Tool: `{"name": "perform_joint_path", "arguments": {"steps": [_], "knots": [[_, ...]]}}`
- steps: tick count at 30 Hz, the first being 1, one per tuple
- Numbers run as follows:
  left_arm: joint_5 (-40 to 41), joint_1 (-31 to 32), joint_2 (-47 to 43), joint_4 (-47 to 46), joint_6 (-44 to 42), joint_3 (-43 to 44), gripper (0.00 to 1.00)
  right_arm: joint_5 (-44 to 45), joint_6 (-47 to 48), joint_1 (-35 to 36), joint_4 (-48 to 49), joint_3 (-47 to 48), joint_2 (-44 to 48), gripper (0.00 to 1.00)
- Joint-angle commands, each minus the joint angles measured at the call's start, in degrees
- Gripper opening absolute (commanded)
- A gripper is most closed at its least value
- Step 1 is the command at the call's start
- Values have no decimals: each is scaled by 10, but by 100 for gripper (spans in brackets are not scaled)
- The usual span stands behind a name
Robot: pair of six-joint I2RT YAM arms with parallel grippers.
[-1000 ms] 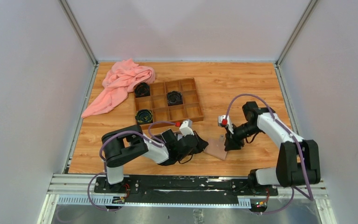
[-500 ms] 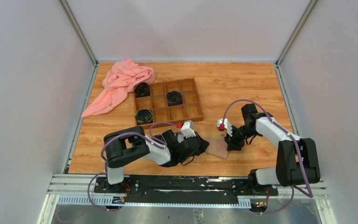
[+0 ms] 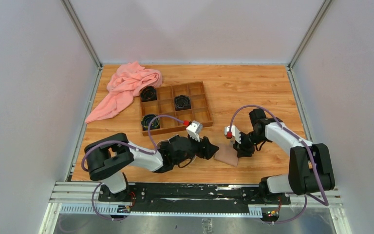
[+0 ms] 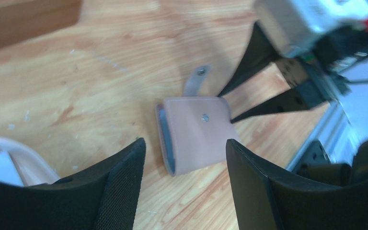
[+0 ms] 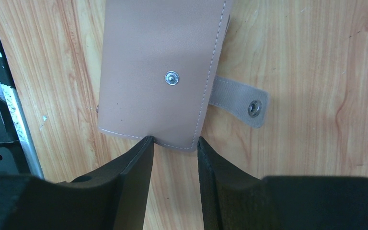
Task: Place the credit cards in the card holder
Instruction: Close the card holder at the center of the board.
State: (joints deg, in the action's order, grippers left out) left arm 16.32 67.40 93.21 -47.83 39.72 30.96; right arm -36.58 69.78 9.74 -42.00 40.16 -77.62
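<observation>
One card holder [image 5: 143, 57] at right tool [image 5: 173, 143]

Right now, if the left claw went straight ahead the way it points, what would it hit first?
Probably the pink wallet, lying just ahead of the left claw; depth is hard to judge.

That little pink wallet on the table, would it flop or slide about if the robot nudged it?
Probably slides: the card holder lies flat on a smooth wooden table. Likely bendy, not stiff; it looks like thin stitched leather. Its loose snap strap may flop when lifted.
</observation>
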Motion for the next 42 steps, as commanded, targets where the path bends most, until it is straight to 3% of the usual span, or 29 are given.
{"name": "perform_joint_path", "arguments": {"steps": [1,6,11,20,28,36,39,42], "knots": [[-221,-82,17,-156,-145,-35,66,11,31,11,11,-15,6,41],[-359,-130,89,-259,-158,-27,68,-3,44,11,-4,-7,3,41],[-434,-134,166,-244,-163,57,69,-10,59,11,-7,-9,10,41],[-462,-136,225,-83,-231,199,69,-15,81,11,-13,-13,20,41],[-477,-147,280,40,-217,293,65,-20,85,11,-17,-12,24,40],[-473,-153,296,47,-213,320,63,-24,84,11,-21,-9,20,39],[-490,-153,306,47,-204,331,57,-24,82,11,-23,-6,17,38],[-512,-153,312,47,-198,336,45,-24,80,10,-25,-4,16,37]]}}
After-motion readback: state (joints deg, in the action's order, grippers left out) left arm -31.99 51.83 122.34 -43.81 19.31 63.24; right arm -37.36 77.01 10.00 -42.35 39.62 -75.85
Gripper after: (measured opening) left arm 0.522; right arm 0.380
